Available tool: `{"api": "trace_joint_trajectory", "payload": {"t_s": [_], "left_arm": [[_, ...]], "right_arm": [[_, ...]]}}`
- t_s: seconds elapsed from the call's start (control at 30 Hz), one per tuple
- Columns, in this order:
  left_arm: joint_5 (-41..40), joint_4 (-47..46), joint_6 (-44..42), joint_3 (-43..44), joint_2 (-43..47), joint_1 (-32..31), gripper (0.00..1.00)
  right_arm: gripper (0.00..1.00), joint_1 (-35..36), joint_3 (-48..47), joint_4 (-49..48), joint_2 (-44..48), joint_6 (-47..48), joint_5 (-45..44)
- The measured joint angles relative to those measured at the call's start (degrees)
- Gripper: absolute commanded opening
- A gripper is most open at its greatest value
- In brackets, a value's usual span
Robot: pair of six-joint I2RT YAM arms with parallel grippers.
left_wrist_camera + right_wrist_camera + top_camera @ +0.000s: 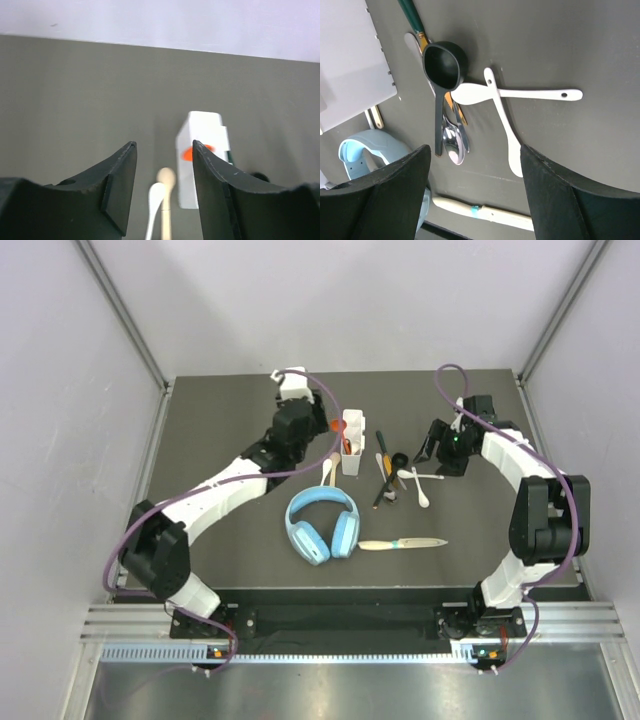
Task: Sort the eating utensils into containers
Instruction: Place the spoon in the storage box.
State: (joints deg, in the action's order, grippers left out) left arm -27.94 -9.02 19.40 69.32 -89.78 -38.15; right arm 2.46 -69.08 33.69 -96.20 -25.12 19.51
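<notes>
- Fingers (117,190) of the left gripper (164,147) stand apart with nothing between them, high over the table (75,100) just left of the white caddy (202,135)
- Fingers (555,200) of the right gripper (475,150) are spread wide and hold nothing, above the loose cutlery to the right of the caddy
- An orange-red spoon (192,153) shows inside the caddy; which compartment cannot be told
- A white spoon (156,200) and a pale wooden spoon (166,179) lie side by side on the table, just beside the caddy's left wall
- Under the right gripper a black scoop (445,65) lies across a metal spoon (455,142) and a green-handled knife (412,15)
- Two crossed white spoons (530,93) touch each other right of the scoop
- A cream-coloured knife (485,212) lies apart, nearer the arms, beside the light-blue headphones (365,150)
</notes>
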Motion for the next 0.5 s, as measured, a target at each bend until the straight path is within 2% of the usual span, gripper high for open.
{"api": "trace_joint_trajectory", "payload": {"t_s": [0.07, 0.3, 0.37, 0.5], "left_arm": [[0.07, 3.69, 1.38, -0.48, 1.79, 2.01, 0.59], [1.77, 14.10, 5.60, -2.69, 4.76, 6.32, 0.60], [3.89, 16.22, 6.05, -2.51, 2.97, 6.86, 0.63], [11.98, 22.14, 6.19, 2.93, -7.04, 8.11, 0.65]], "right_arm": [[0.72, 0.00, -0.09, 0.61, 0.00, 0.00, -0.22], [0.73, -0.02, -2.38, 2.32, -1.42, -0.35, -0.59], [0.73, -0.02, -2.64, 2.29, -1.97, -0.59, -0.59], [0.72, -0.02, -2.64, 2.45, -2.56, -1.07, -0.61]]}}
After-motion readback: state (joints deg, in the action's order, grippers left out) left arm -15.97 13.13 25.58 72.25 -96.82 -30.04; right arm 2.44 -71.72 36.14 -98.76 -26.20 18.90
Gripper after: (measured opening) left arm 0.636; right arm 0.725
